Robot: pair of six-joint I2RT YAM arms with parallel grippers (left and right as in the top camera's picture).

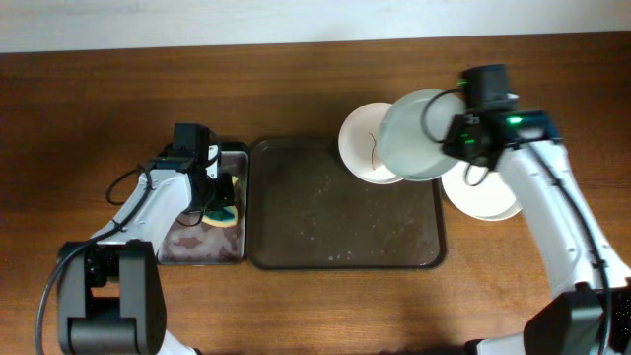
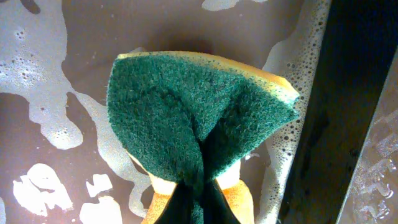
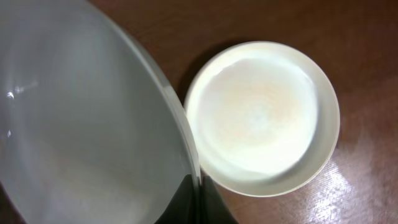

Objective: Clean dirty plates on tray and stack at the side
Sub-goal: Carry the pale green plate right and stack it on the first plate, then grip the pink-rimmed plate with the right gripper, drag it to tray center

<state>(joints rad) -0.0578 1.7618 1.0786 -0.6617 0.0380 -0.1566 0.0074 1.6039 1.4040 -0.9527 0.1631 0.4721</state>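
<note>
Clamping the rim of a pale-green plate (image 1: pixel 419 136), the right tool (image 1: pixel 456 134) holds it over the brown tray's (image 1: pixel 345 222) far right corner. A red-smeared plate (image 1: pixel 361 143) lies beneath, overlapping that corner. A white plate (image 1: pixel 483 197) sits on the table (image 1: pixel 99 99) just right. The left tool (image 1: pixel 222 204) pinches a green-and-yellow sponge (image 2: pixel 193 112) over the sudsy small black tray (image 1: pixel 202 247).
</note>
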